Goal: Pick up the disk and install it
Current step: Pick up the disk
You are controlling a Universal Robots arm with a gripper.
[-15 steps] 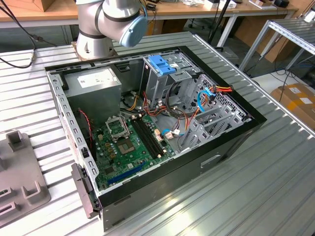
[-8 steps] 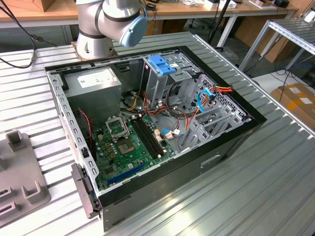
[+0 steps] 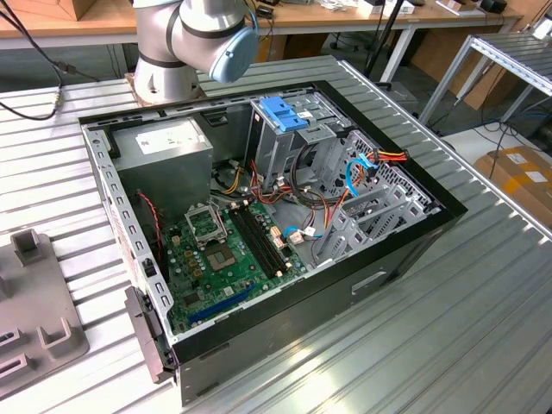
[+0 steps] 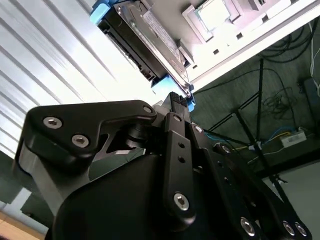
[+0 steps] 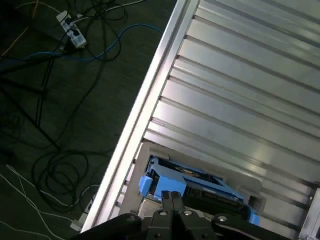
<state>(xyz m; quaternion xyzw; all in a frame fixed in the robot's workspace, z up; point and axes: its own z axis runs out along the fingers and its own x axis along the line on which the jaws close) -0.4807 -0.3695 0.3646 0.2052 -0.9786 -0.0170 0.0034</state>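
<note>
Ribbed metal table (image 5: 240,75) ends above a dark floor strewn with cables (image 5: 55,165), and close to that table edge the disk (image 5: 192,182), its dark body framed by a blue carrier, stands on its edge in a grey holder (image 5: 200,161). In both wrist views the gripper (image 5: 172,196) sits at one end of the carrier with its jaws drawn tight together; they do not pinch the carrier. On the same table, in the exterior view, an open computer case (image 3: 405,250) stands just in front of the arm's base (image 3: 164,78).
</note>
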